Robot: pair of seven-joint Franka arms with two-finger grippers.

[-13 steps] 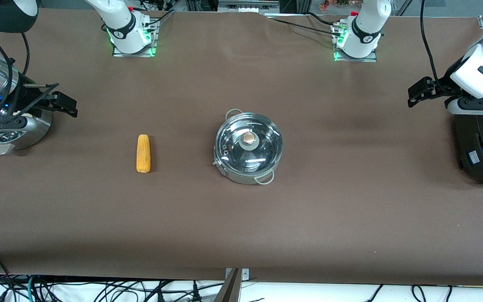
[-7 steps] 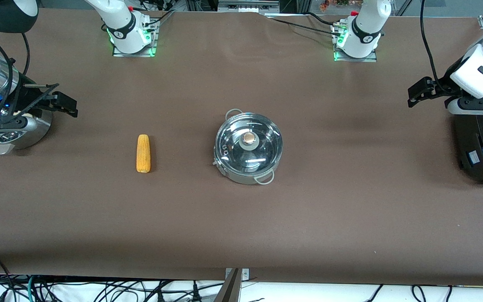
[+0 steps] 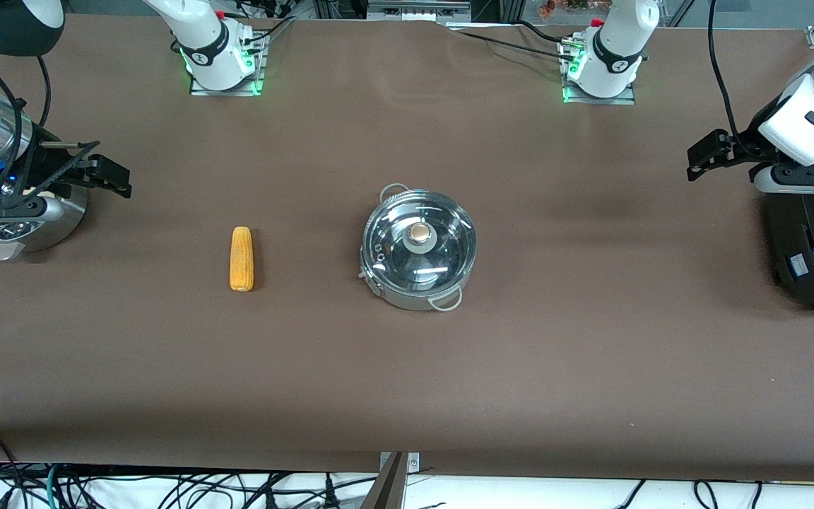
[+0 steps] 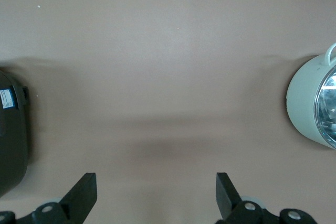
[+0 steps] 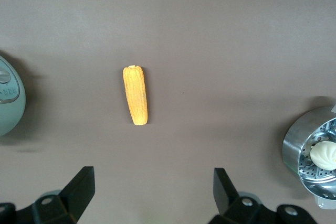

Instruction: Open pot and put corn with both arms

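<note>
The steel pot (image 3: 417, 283) stands mid-table with its glass lid (image 3: 442, 244) on, coppery knob (image 3: 419, 232) on top. The corn (image 3: 241, 259) lies on the table beside the pot, toward the right arm's end. My right gripper (image 3: 114, 177) hangs open and empty over the table by the citrus juicer; in its wrist view (image 5: 153, 179) the corn (image 5: 135, 95) lies apart from it. My left gripper (image 3: 707, 152) hangs open and empty at the left arm's end; its wrist view (image 4: 155, 184) shows bare table and the pot's edge (image 4: 304, 106).
A steel citrus juicer (image 3: 39, 223) with a white reamer cone stands at the right arm's end. A big black cooker (image 3: 813, 247) stands at the left arm's end, also in the left wrist view (image 4: 10, 140). Brown table cover (image 3: 407, 382).
</note>
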